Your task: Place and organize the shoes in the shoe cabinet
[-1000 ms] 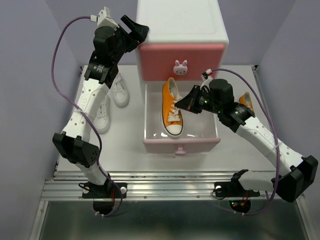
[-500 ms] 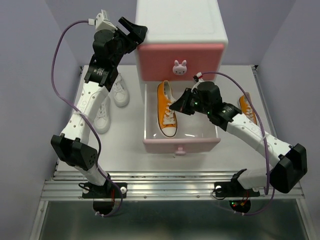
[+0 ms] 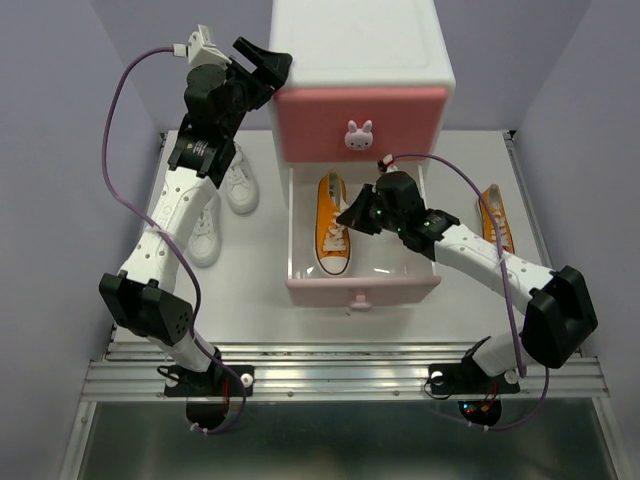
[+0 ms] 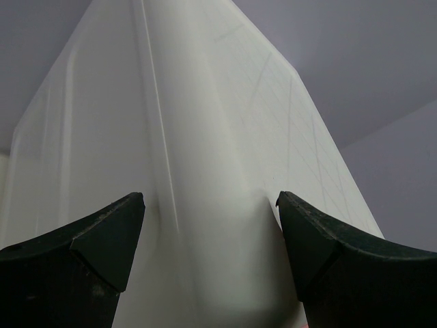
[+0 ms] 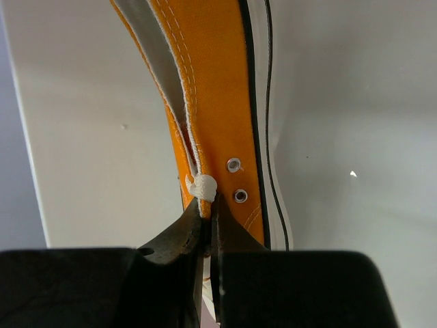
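Note:
The white shoe cabinet (image 3: 365, 45) stands at the back, its darker pink upper drawer (image 3: 365, 115) shut and its paler pink lower drawer (image 3: 365, 285) pulled out. My right gripper (image 3: 352, 213) is shut on the side of an orange sneaker (image 3: 333, 222), holding it in the left part of the open drawer; the wrist view shows the canvas edge (image 5: 205, 102) pinched between the fingers. The other orange sneaker (image 3: 495, 218) lies right of the cabinet. Two white sneakers (image 3: 238, 180) (image 3: 206, 228) lie left of it. My left gripper (image 3: 268, 62) is open, its fingers on either side of the cabinet's upper left corner (image 4: 205, 205).
The table's white mat (image 3: 250, 315) runs to a metal rail (image 3: 330, 360) at the near edge. Purple walls close in on the left, right and back.
My right gripper has lowered the orange sneaker into the open drawer, and a little leftward. The left arm has barely moved.

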You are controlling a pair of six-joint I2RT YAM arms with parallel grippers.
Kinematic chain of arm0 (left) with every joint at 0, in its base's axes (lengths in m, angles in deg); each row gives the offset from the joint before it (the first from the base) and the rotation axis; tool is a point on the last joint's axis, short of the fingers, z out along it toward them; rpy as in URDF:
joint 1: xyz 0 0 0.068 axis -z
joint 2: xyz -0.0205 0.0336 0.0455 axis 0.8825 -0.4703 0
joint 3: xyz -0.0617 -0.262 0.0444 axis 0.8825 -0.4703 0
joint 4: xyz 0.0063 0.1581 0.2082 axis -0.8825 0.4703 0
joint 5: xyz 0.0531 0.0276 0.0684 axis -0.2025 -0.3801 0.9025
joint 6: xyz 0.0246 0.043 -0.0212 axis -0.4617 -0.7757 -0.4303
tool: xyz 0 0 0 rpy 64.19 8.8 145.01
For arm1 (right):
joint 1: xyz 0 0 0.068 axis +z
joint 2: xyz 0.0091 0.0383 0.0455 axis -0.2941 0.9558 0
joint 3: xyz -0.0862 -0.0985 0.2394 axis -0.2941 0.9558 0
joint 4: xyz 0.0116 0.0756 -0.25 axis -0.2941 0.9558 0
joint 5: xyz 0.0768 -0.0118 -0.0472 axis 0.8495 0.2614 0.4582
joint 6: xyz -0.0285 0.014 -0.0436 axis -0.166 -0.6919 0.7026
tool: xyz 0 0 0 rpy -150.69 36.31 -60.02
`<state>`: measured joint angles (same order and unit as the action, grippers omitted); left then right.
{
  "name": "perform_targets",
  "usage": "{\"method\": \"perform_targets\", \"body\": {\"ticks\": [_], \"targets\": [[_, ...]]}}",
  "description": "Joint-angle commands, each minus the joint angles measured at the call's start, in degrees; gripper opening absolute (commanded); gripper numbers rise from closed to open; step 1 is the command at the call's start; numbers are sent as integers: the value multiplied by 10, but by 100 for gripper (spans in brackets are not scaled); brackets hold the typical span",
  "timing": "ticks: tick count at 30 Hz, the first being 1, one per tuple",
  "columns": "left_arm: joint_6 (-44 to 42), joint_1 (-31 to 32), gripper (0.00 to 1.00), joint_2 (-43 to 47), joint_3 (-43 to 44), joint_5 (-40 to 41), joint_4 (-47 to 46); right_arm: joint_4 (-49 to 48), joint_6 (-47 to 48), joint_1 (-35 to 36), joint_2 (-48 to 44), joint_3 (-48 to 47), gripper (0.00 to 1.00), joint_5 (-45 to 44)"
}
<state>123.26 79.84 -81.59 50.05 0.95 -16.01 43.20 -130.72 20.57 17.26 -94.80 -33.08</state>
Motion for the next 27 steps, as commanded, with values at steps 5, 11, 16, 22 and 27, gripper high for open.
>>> {"method": "perform_targets", "body": {"ticks": [5, 11, 16, 22, 27], "targets": [[-81, -14, 88, -48, -63, 6, 261, -125, -14, 11, 36, -22, 1, -19], [-81, -14, 88, -50, -63, 8, 262, -141, -13, 23, 69, -34, 1, -9], [-82, -14, 88, -53, -60, 8, 266, -129, -9, 34, 90, -38, 1, 0], [-81, -13, 88, -56, -55, 7, 269, -80, -10, 34, 107, -50, 42, -4], [-82, -13, 88, -61, -43, 6, 280, -23, 1, 34, 106, -91, 78, -31]]}}
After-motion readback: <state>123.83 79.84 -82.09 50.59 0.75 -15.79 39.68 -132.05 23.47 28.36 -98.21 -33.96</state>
